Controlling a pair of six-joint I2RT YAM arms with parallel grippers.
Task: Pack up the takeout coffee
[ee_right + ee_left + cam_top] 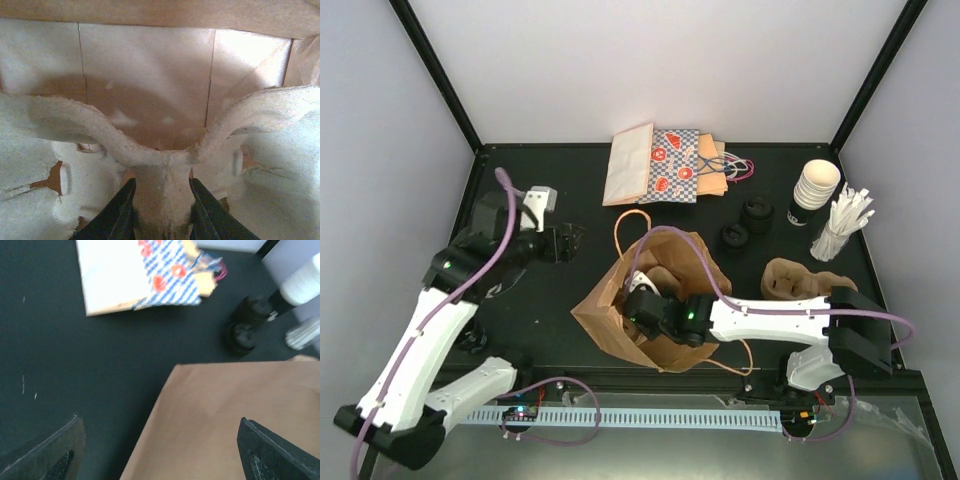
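A brown paper bag (610, 310) stands open at the table's front centre. My right gripper (645, 300) reaches down into it. In the right wrist view the right gripper (162, 210) is shut on the centre ridge of a pale pulp cup carrier (55, 117), with the bag's inner wall (150, 60) behind. My left gripper (570, 240) is open and empty beside the bag's upper left. In the left wrist view its fingers (272, 452) stand wide apart over the bag's outer side (225, 415). No capped cup of takeout coffee shows in any view.
A stack of uncapped white cups (815, 188) and a cup of straws (840, 225) stand at the back right. Loose black lids (757, 210) lie left of them. A second pulp carrier (800, 280) lies right of the bag. Flat paper bags (655, 165) lie at the back.
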